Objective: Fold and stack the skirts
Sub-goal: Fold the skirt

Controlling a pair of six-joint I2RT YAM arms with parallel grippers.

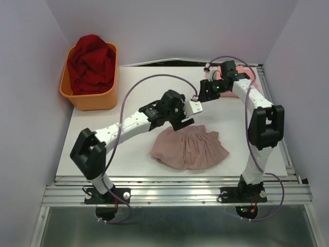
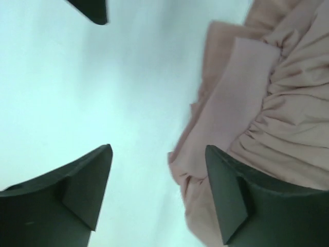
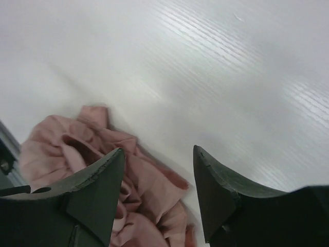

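From above, a white table (image 1: 154, 95) carries an orange plastic tub (image 1: 92, 99) at its 10 o'clock corner, heaped with dark red cloth (image 1: 92, 62). The dusty mauve-pink gathered skirt (image 1: 190, 149) lies flattened near the middle, its ruffled hem fanned toward 5 o'clock. The left gripper (image 1: 181, 121) hangs over the skirt's 12 o'clock edge. A brighter salmon-pink skirt (image 1: 212, 73) lies folded at 1 o'clock, largely hidden by the right arm (image 1: 264, 123) bent over it. Bare tabletop stretches from 8 to 11 o'clock, and a metal rail borders the 3 o'clock side. In the left wrist view, the fingers stand wide apart with nothing between them. The one at 4 o'clock sits over the gathered skirt's flat waistband (image 2: 241, 92), with clear table from 9 to 12 o'clock. In the right wrist view, the right gripper (image 3: 159, 152) is parted and grips nothing. The crumpled pink cloth lies at 7 o'clock beneath it, with open table from 12 to 3.
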